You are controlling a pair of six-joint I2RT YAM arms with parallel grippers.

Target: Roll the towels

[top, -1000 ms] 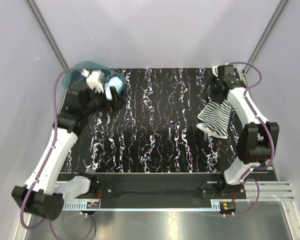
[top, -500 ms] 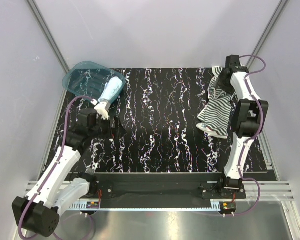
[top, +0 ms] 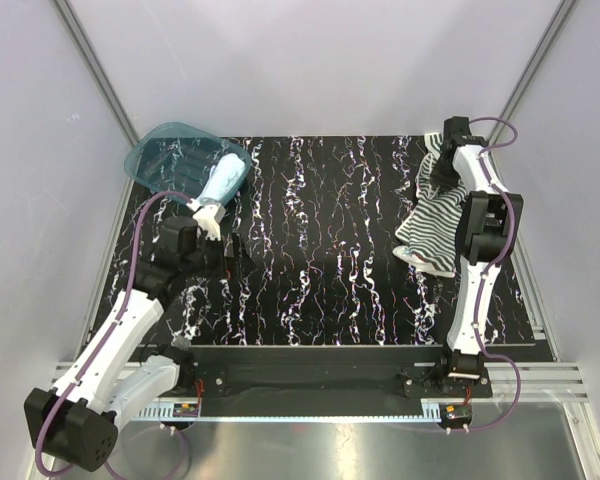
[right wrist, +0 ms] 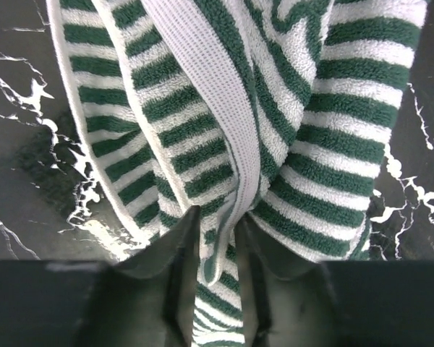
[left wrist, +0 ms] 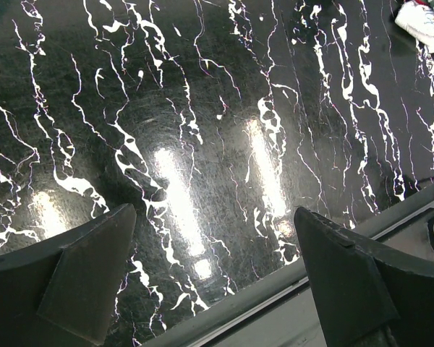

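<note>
Black tabletop (top: 320, 250) veined with white fills the cell between pale walls. At the far right corner the right gripper (right wrist: 215, 242) is pinched tight on a gathered fold of the striped towel (right wrist: 275, 144). From the fingers the cloth drapes away and trails back toward that arm's base, ending in a loose heap on the table. Its long axis runs roughly from the gripper toward the near edge, bunched rather than flat.

The left gripper (left wrist: 211, 217) hovers well above bare table with its fingers spread wide and nothing between them. The striped cloth lies well apart from it, far off to its right, so the right arm is the nearer one by a long way. The next move probably means spreading the striped cloth out flat.

Beyond the left gripper lies the blue towel (top: 222, 178), which looks like a tight roll. Its far end overlaps the corner of a clear teal tray (top: 155, 150). Whether it sits in the tray or just against it I cannot tell. The tray seems to hold nothing else.
</note>
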